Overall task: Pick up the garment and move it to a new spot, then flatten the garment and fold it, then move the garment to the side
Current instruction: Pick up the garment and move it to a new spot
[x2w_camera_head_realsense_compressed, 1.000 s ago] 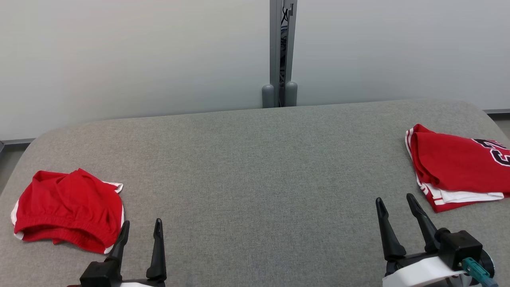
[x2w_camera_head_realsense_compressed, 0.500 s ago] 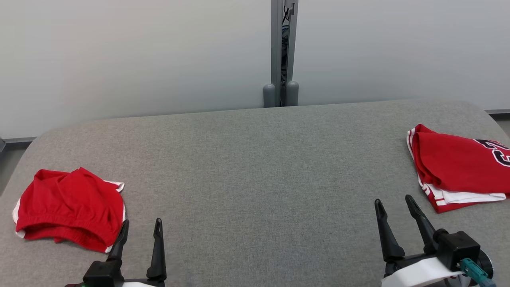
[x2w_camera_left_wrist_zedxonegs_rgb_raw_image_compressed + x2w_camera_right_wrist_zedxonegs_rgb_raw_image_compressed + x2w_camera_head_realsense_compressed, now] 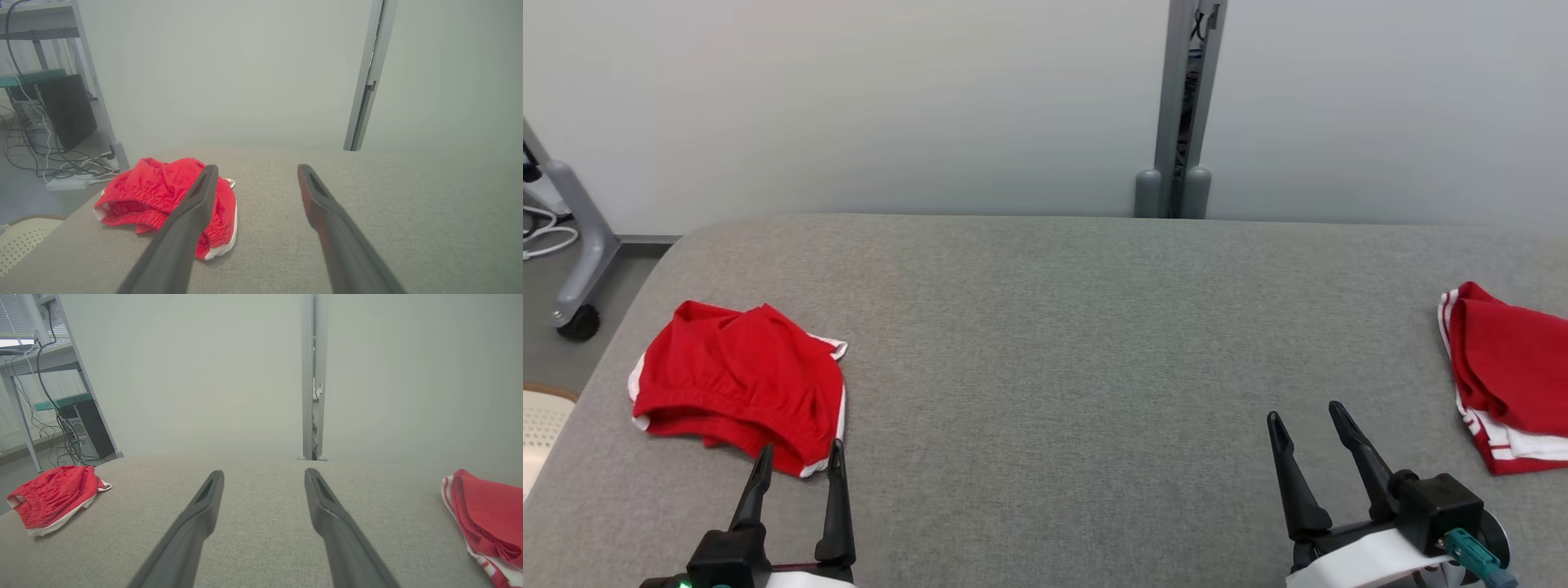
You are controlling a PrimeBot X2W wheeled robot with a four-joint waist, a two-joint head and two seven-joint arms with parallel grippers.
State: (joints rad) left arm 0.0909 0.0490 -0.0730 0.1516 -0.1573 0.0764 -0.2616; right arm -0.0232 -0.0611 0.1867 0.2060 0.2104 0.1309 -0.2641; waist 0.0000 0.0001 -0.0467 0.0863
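Observation:
A crumpled red garment [image 3: 739, 376] with white trim, shorts with an elastic waistband, lies at the left of the grey padded table [image 3: 1054, 327]. My left gripper [image 3: 800, 449] stands open just in front of its near right corner, apart from it. In the left wrist view the garment [image 3: 155, 192] lies partly behind the left finger of that open gripper [image 3: 257, 168]. My right gripper [image 3: 1304, 412] is open over bare table at the lower right, its jaws wide and empty in its own view [image 3: 264, 472]. The garment [image 3: 53, 490] shows far left there.
A second red garment [image 3: 1511, 367] with white stripes lies folded at the table's right edge. A grey post [image 3: 1184, 106] stands behind the table against the pale wall. Left of the table are a wheeled stand leg [image 3: 576, 269], a cream perforated object [image 3: 539, 420] and cables.
The whole picture has shifted right, so the camera has turned left. The left gripper now stands nearer the crumpled garment's near corner. Both grippers stay open.

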